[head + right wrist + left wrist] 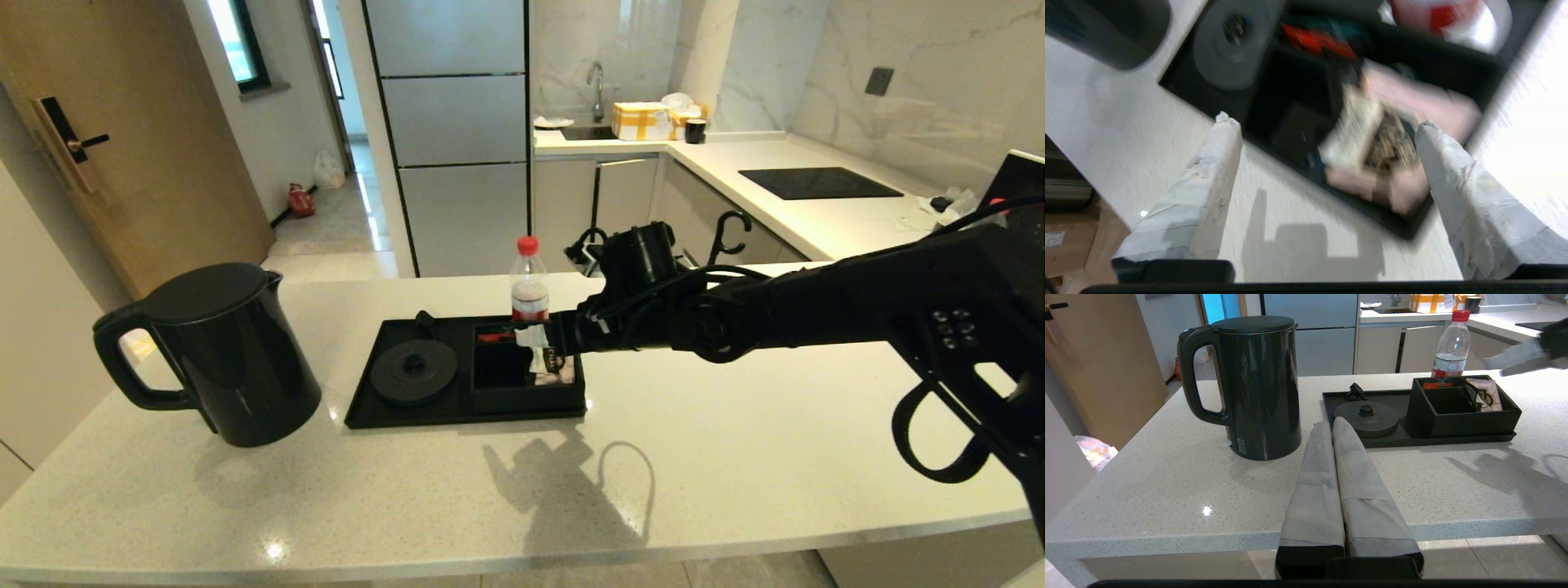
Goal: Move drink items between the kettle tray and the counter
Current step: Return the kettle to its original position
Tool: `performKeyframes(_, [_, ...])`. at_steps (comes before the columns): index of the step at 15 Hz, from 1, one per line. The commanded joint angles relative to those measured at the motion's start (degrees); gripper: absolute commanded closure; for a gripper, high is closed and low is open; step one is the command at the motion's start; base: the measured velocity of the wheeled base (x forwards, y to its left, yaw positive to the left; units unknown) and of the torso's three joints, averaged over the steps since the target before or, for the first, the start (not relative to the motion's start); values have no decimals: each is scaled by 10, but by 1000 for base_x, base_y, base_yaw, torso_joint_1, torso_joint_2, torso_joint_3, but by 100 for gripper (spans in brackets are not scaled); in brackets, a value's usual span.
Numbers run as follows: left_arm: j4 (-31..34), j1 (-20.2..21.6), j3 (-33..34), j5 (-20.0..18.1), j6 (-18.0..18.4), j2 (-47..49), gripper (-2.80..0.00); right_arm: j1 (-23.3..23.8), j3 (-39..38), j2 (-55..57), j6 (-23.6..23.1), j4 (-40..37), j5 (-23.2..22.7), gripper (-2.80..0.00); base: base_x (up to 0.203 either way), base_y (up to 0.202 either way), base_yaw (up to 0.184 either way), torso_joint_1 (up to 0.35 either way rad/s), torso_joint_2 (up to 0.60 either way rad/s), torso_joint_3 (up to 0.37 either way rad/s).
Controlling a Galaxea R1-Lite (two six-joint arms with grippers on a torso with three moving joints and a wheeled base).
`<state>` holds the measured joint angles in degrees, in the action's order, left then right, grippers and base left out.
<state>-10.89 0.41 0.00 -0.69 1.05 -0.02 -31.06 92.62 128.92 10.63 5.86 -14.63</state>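
Head view: the right gripper (543, 347) hangs over the tray (384, 416) with fingers spread, the sachet (555, 363) apparently lying free in its end compartment, while the kettle (220, 359) stands aside on the counter (735, 457).

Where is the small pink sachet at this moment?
In the head view, the sachet lies in the right-hand compartment of the kettle tray, right of the round base disc, under the open right hand.
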Motion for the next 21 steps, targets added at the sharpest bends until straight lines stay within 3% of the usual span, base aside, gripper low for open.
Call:
performKeyframes(1, [0, 0, 23, 0, 0, 0, 0, 6, -62, -70, 1, 2, 7, -280, 0, 0, 0, 0, 0, 0])
performKeyframes(5, [0, 1, 23, 0, 0, 0, 0, 57, -180, -209, 28, 7, 80, -280, 0, 0, 0, 0, 0, 0])
performKeyframes(6, [0, 1, 23, 0, 0, 0, 0, 62, -185, -213, 33, 7, 89, 0, 0, 0, 0, 0, 0, 0])
performKeyframes(9, [-1, 1, 23, 0, 0, 0, 0, 87, -220, -246, 41, -7, 114, 0, 0, 0, 0, 0, 0, 0])
performKeyframes(13, [-1, 0, 23, 0, 0, -1, 0, 153, -322, -502, 65, -101, 200, 0, 0, 0, 0, 0, 0, 0])
performKeyframes(18, [-1, 1, 23, 0, 0, 0, 0, 203, -375, -798, 179, -367, 344, 0, 0, 0, 0, 0, 0, 0])
performKeyframes(21, [-1, 0, 23, 0, 0, -1, 0, 279, -382, -934, 212, -496, 399, 0, 0, 0, 0, 0, 0, 0])
